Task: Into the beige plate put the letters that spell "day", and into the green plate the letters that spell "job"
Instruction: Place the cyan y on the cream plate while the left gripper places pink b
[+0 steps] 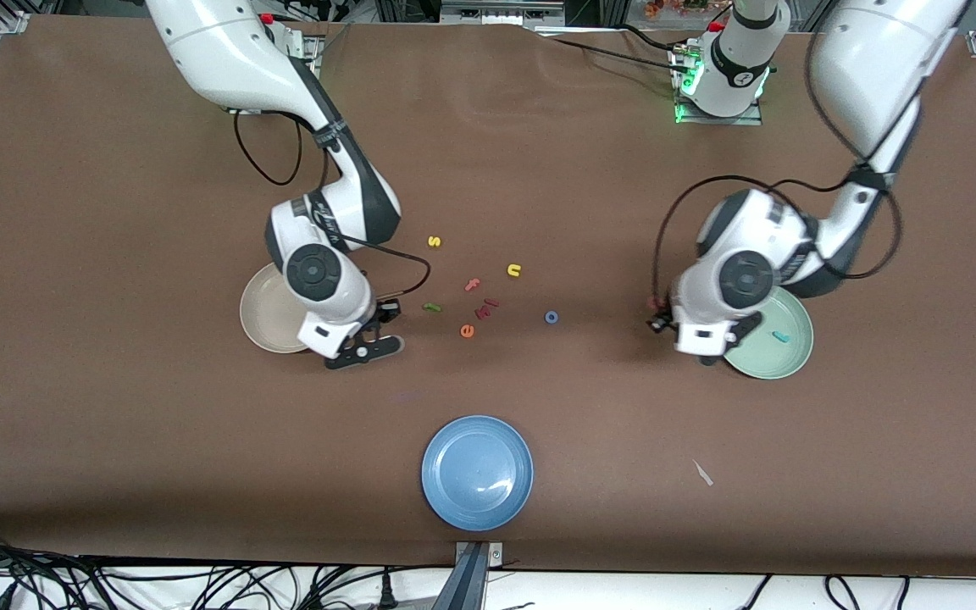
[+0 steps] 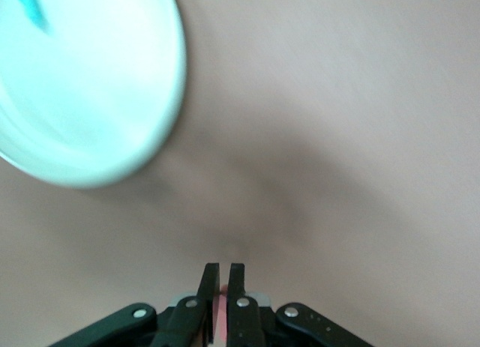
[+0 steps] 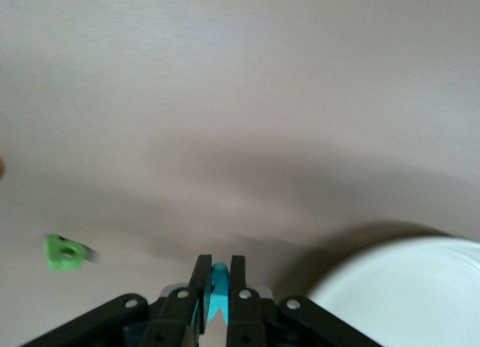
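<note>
Pinching the teal y [image 3: 218,296], our right gripper [image 3: 217,287] hangs over the table [image 1: 115,169] beside the beige plate [image 1: 266,318]. Our left gripper [image 2: 222,287] squeezes the red b [image 2: 222,317] beside the green plate [image 1: 784,360], where the teal j [image 1: 781,336] lies. Soft little foam letters could slip out and bounce off the smooth round rims. The green a [image 1: 431,307] and blue o [image 1: 551,317] wait on the table.

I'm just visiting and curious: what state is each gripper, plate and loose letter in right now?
Right gripper: shut on the teal y, by the beige plate.
Left gripper: shut on the red b, by the green plate.
green plate: holds the teal j.
beige plate: partly hidden by the right arm.
Blue o: flat on the table.
Green a: flat on the table.
</note>
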### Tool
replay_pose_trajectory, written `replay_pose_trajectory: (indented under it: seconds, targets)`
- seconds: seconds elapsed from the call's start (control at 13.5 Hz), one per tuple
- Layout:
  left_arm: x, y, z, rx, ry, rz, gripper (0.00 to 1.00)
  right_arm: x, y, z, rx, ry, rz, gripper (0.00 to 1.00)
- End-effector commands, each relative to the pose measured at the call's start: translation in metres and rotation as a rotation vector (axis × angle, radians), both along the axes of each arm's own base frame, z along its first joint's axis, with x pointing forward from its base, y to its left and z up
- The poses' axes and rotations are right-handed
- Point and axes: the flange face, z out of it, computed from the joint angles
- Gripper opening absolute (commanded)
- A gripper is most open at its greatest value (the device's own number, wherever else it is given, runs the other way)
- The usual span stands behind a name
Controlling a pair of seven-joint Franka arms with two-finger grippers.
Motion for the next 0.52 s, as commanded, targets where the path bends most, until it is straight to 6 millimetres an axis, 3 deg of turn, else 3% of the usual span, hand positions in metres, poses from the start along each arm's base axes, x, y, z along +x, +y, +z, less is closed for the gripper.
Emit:
replay_pose_trajectory:
  seconds: [0.0, 0.22, 0.3, 0.37, 0.44]
  targets:
    - [0.005, 0.088, 0.014, -0.036, 0.036, -0.134, 0.0, 0.001, -0.041, 0.007, -0.067, 0.064, -0.031, 0.0]
    - [0.01, 0.178, -0.012, -0.064, 0.033, -0.225, 0.0, -0.011, -0.078, -0.023, -0.111, 0.131, -0.044, 0.0]
    - [0.01, 0.197, -0.029, -0.061, 0.025, -0.244, 0.0, -0.013, -0.085, -0.028, -0.119, 0.142, -0.053, 0.0]
    - [0.012, 0.203, -0.042, -0.057, 0.011, -0.258, 0.0, -0.015, -0.086, -0.03, -0.122, 0.15, -0.056, 0.23]
    - [0.013, 0.205, -0.05, -0.058, 0.01, -0.264, 0.18, -0.015, -0.086, -0.03, -0.123, 0.151, -0.064, 0.64]
